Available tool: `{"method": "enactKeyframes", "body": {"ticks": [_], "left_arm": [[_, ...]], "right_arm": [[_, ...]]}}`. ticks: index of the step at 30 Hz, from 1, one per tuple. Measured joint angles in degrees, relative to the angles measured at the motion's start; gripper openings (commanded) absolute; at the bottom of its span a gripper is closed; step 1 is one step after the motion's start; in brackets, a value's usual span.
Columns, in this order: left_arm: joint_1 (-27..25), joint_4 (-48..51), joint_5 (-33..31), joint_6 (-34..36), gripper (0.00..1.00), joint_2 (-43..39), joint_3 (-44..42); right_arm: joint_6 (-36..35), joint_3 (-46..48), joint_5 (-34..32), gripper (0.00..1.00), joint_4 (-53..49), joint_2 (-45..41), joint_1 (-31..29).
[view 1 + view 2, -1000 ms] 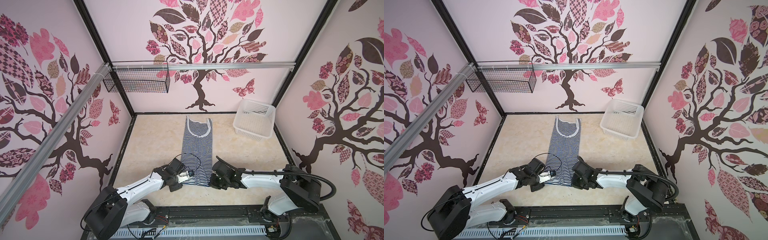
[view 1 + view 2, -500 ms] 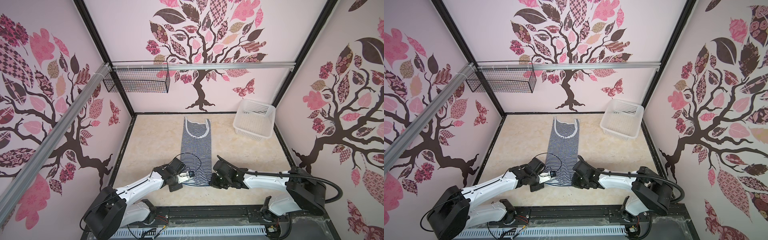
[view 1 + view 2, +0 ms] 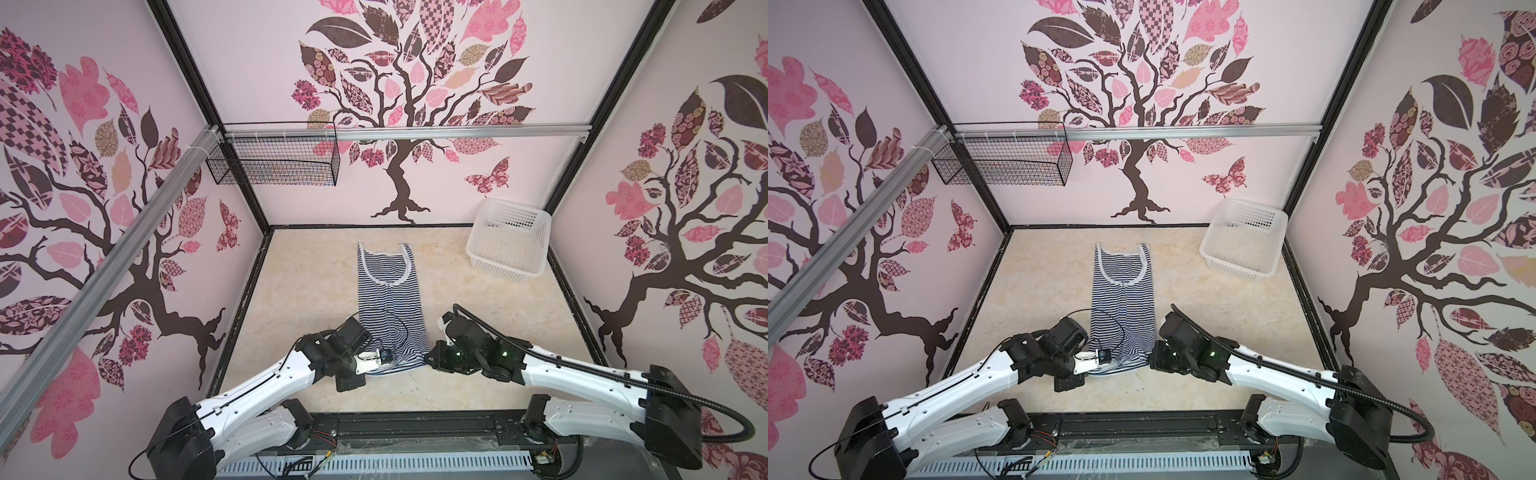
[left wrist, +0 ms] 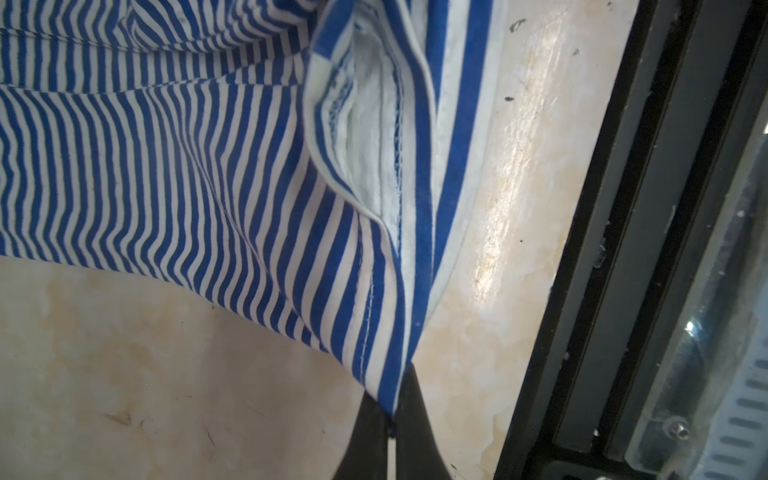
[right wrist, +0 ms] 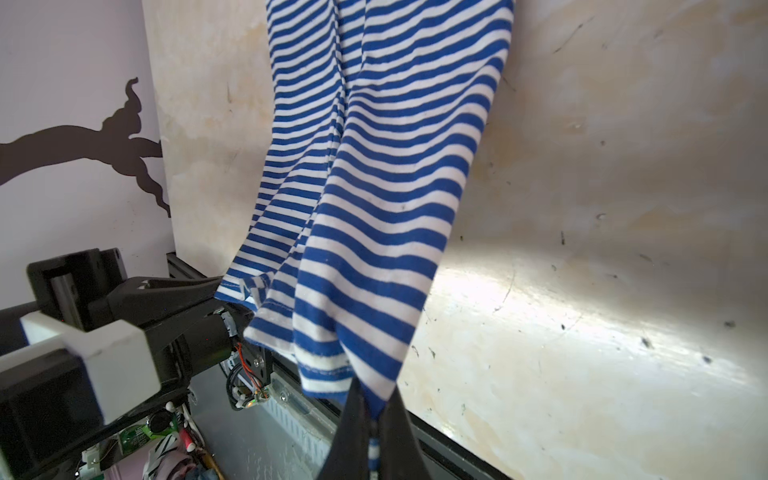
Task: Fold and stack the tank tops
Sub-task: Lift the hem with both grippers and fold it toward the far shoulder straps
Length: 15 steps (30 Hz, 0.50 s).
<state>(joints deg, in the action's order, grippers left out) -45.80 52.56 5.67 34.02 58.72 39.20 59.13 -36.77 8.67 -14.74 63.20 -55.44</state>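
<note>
One tank top [image 3: 390, 299] [image 3: 1123, 299], navy-and-white striped with white trim, lies lengthwise on the beige table, folded narrow, neckline toward the back wall. My left gripper [image 3: 376, 368] [image 3: 1106, 368] is shut on the near left hem corner; in the left wrist view the corner [image 4: 386, 374] is pinched between the black fingertips [image 4: 392, 415]. My right gripper [image 3: 428, 360] [image 3: 1150, 360] is shut on the near right hem corner, and the striped cloth [image 5: 386, 187] runs down into its jaws [image 5: 374, 411]. Both corners are lifted slightly off the table.
A white perforated basket [image 3: 505, 262] [image 3: 1241, 259] stands at the back right corner. A black wire basket [image 3: 274, 166] hangs on the rail at the back left. The black front rail [image 3: 415, 428] runs on the near side of both grippers. The left arm's fingers [image 5: 178, 291] show in the right wrist view.
My left gripper has closed on the near left hem corner. The right gripper stays shut on its corner, and the right arm has shifted slightly.
</note>
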Motion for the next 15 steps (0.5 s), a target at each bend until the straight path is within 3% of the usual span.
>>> {"method": "enactKeyframes", "body": {"ticks": [10, 15], "left_arm": [[0.13, 1.07, -0.79, -3.30, 0.00, -1.27, 5.75], [4.33, -1.95, -1.99, -5.01, 0.00, 0.98, 9.49]], "right_arm": [[-0.98, -6.64, -2.89, 0.00, -3.56, -0.31, 0.96], [-2.49, -9.07, -2.12, 0.00, -3.87, -0.44, 7.19]]}}
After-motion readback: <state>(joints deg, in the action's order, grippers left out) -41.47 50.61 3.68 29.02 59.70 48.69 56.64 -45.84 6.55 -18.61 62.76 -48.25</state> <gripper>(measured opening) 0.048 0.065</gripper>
